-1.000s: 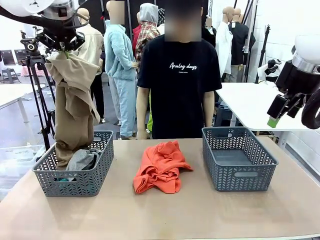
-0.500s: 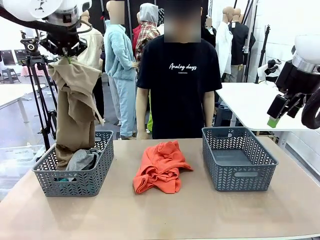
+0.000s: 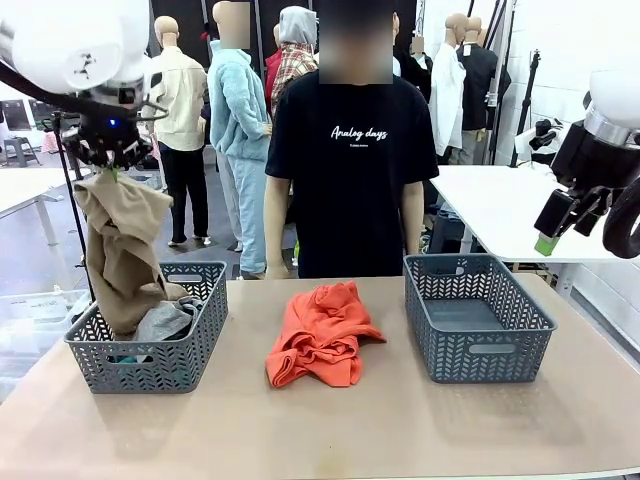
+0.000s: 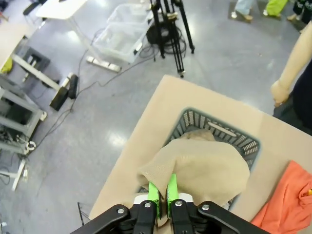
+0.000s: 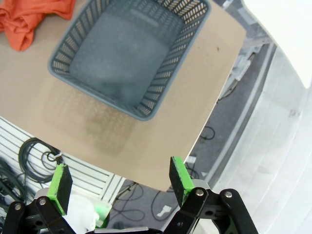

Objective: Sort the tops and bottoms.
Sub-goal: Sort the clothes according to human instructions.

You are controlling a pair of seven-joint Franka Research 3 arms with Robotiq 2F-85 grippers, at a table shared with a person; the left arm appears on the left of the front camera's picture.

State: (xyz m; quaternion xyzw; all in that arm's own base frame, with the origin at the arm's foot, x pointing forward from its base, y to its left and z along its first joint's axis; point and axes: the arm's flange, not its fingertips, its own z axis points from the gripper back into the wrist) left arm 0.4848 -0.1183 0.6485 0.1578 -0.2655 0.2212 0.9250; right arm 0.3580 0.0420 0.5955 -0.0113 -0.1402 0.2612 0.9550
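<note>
Khaki garment (image 3: 122, 250) hangs bunched from the left gripper (image 4: 163, 187), whose green pads are pressed together on its top fold. Its lower end rests in the nine-o'clock basket (image 3: 160, 365) beside the grey garment (image 3: 165, 320). Orange garment (image 3: 320, 335) lies crumpled mid-table, and the right gripper (image 5: 118, 168), jaws spread wide and holding nothing, hovers to the right of the three-o'clock basket (image 5: 170, 73).

2 baskets: filled basket (image 3: 150, 372) under left tool (image 4: 162, 187), empty basket (image 3: 480, 350) beside right tool (image 5: 118, 168). 3 garments: khaki garment (image 3: 120, 250), grey garment (image 3: 165, 320), orange garment (image 3: 320, 335).
</note>
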